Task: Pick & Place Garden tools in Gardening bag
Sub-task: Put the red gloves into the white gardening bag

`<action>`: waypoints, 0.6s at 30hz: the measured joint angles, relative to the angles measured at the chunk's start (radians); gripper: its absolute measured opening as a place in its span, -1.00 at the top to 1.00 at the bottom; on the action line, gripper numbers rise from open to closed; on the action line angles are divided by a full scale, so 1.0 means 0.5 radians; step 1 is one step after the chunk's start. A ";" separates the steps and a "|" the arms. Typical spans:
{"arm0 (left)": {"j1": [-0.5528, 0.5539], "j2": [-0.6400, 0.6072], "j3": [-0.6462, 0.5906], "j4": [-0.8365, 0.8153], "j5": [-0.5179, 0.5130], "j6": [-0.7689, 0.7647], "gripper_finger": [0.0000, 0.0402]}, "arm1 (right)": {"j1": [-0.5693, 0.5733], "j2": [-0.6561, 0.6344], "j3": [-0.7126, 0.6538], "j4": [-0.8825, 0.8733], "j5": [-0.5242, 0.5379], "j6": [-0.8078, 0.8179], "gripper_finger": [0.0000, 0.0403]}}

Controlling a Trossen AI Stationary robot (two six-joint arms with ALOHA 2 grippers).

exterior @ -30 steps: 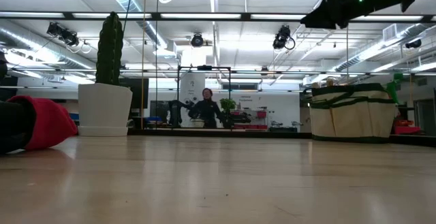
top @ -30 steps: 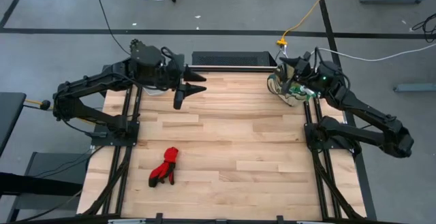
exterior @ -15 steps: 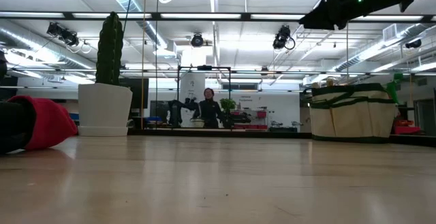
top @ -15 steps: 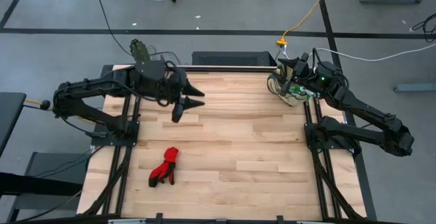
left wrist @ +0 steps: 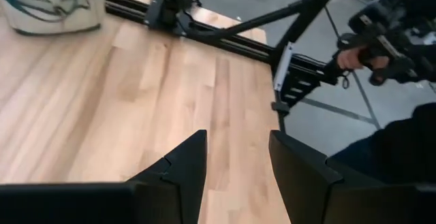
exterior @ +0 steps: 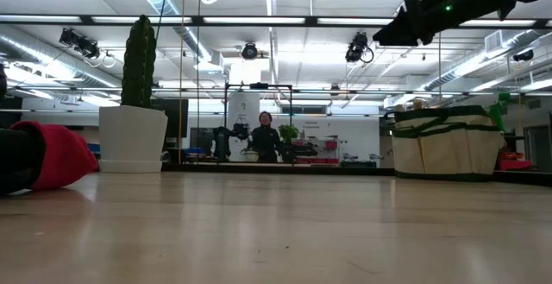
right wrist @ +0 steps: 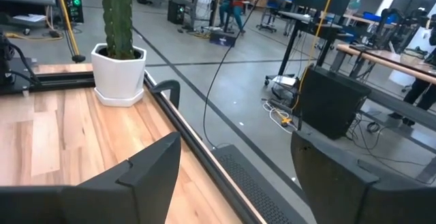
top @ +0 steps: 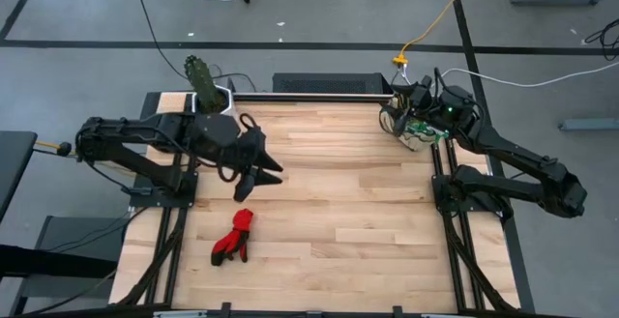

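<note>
The left gripper (top: pixel 259 178) is held above the worktop (top: pixel 329 221), just beyond the red gloves (top: pixel 233 238), with its jaws apart and nothing between them. The right gripper (top: pixel 398 105) hangs over the gardening bag (top: pixel 406 130) at the far right corner, jaws wide apart and empty.

Risks are judged as follows. The gloves are limp and lie bunched; a closure on one fold alone could lift a single glove or let the bundle slip during transfer. The carry must cross the full width of the worktop to the bag, where the right gripper stands over the opening; a collision is possible unless that arm is withdrawn. The cactus pot (top: pixel 205 84) at the far left corner stands near the left arm and could be knocked by a wide swing.

Count: one bunch of gloves on the worktop, the number within it not determinable; one bag; one potted cactus; two grippers. No other tools are seen lying loose.
</note>
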 joint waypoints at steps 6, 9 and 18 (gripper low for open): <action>-0.131 0.001 0.000 -0.105 -0.006 -0.202 0.17 | 0.000 0.003 0.000 0.000 0.000 0.000 -0.39; -0.191 0.024 0.000 -0.176 -0.021 -0.331 0.17 | 0.000 0.003 0.000 0.000 0.000 0.000 -0.39; -0.359 0.168 0.000 -0.257 -0.085 -0.460 0.17 | -0.001 0.003 0.000 0.005 0.059 0.000 -0.39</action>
